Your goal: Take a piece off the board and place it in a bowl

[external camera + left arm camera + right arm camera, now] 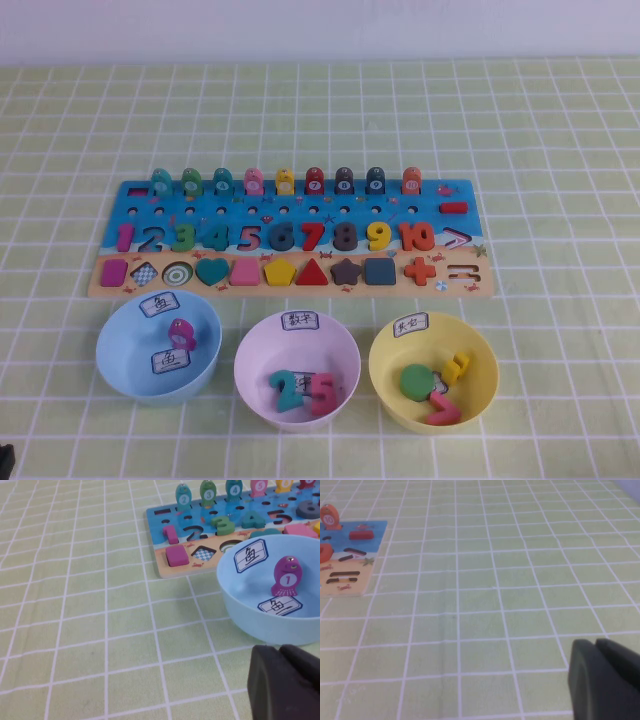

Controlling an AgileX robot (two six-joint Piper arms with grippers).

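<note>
Reading the labels first: I see the light blue bowl (128,365) carrying two small white handwritten tags, each with one Chinese character, on its inner wall and floor. A pink fish-shaped token (286,576) marked "1" stands inside it, between the tags. The pale pink bowl (258,352) and the yellow bowl (478,358) each wear a white tag of two characters that I cannot read.

On the board (130,284), blue above and tan below, coloured numbers 1 to 10 run in a row over flat shapes: square, heart, pentagon, triangle, star, plus. The green piece (191,181) stands upright in the back row, second from the robot's left, beside teal tokens, with a "3" on its round mark in the left wrist view.

My left gripper (280,652) sits low over the checked green cloth, well short of the blue bowl's near wall, dark fingers pressed together, holding nothing. My right gripper (596,644) hangs over bare cloth, well apart from the board's right end; I cannot tell how its fingers stand.
</note>
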